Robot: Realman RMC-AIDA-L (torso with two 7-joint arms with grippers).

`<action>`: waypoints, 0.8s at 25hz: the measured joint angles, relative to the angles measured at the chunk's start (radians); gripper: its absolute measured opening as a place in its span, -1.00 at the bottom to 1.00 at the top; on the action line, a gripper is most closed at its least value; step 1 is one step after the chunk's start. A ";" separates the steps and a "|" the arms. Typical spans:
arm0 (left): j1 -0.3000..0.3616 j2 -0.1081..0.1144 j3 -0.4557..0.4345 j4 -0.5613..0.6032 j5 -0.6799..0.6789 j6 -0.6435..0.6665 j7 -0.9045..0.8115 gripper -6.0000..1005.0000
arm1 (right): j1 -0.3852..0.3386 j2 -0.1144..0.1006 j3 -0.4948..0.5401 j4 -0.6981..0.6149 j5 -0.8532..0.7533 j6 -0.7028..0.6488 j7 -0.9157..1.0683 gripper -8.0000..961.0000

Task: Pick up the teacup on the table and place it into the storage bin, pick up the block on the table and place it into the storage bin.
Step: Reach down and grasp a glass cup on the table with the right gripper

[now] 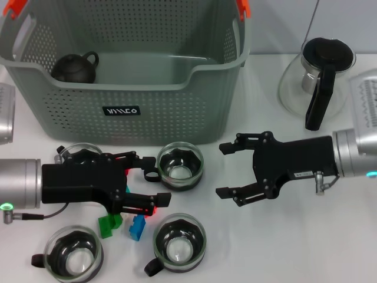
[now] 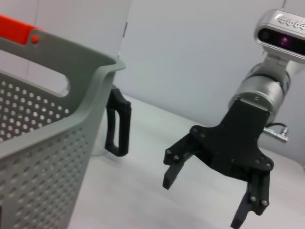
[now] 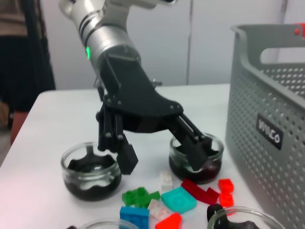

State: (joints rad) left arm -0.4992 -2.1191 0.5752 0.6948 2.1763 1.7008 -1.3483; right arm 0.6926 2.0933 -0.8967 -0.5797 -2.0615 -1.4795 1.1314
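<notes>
The work surface is a white table (image 1: 265, 247) with a smooth matte top. Behind it stands a plain pale wall (image 2: 200, 52), evenly lit, with faint vertical panel seams (visible in both wrist views). At the far left of the table, beyond its edge, hangs a dark curtain-like area (image 3: 28, 57). Lighting is diffuse; shadows on the table are soft.

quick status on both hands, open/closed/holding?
Left hand: open, empty, low over the loose blocks, one finger reaching to the teacup nearest the storage bin.
Right hand: open, empty, above bare table.
</notes>
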 joint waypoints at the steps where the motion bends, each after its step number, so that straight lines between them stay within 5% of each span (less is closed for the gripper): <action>1: 0.000 -0.001 0.000 0.000 -0.001 0.006 -0.004 0.89 | 0.002 -0.001 -0.022 -0.024 0.000 -0.005 0.020 0.84; 9: -0.005 -0.011 -0.004 -0.029 -0.007 0.040 -0.009 0.89 | 0.052 -0.004 -0.208 -0.238 -0.076 -0.012 0.252 0.81; 20: -0.007 -0.023 -0.009 -0.038 -0.015 0.033 -0.009 0.89 | 0.253 0.006 -0.383 -0.259 -0.274 -0.001 0.441 0.78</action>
State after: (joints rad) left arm -0.5066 -2.1418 0.5661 0.6565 2.1612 1.7339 -1.3576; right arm 0.9454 2.0989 -1.2793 -0.8388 -2.3356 -1.4801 1.5724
